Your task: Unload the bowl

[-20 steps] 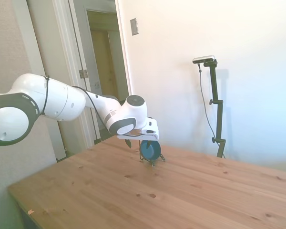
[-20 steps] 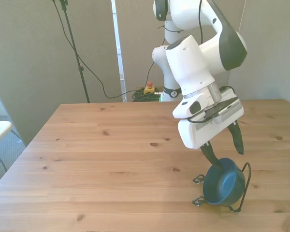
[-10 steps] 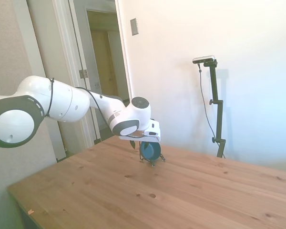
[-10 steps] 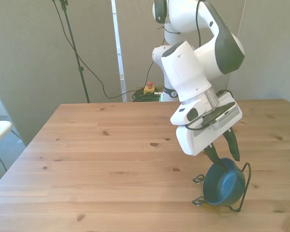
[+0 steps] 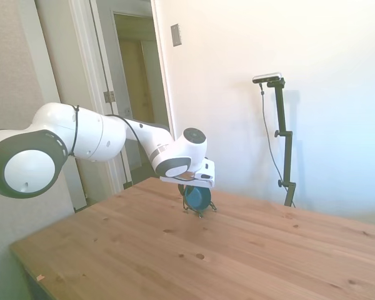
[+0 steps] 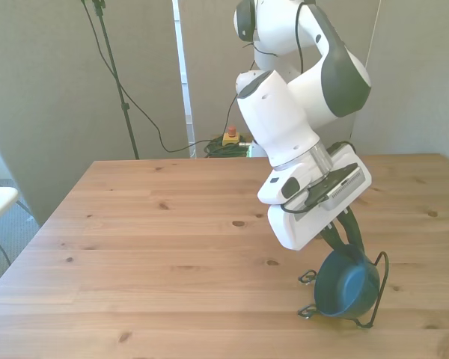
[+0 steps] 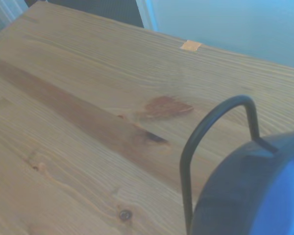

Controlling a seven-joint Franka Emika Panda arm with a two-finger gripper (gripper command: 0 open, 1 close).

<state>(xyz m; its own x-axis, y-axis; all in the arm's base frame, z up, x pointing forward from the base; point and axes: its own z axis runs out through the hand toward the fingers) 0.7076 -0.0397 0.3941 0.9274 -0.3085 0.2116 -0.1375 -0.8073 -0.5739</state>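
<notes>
The dark blue-teal bowl [image 6: 347, 285] stands on edge in a thin black wire rack [image 6: 380, 271], near the table's front edge at the front view's right. In the side view the bowl [image 5: 197, 197] sits toward the far side of the table, just under the white hand. My gripper [image 6: 343, 241] hangs tilted right above the bowl's upper rim; its two dark fingers [image 6: 330, 236] are closed, their tips gripping the rim. The wrist view shows the bowl's edge [image 7: 255, 196] and a rack wire loop [image 7: 210, 127] from close by.
The wooden table [image 6: 172, 247] stretches wide to the front view's left of the rack. The rack stands close to the table's near edge [image 6: 209, 351]. A light stand with cables [image 6: 112, 75] rises behind the table.
The hand has come down and swung round toward the bowl's rim; the fingers now look closer together in the front view. Bowl and rack have not moved.
</notes>
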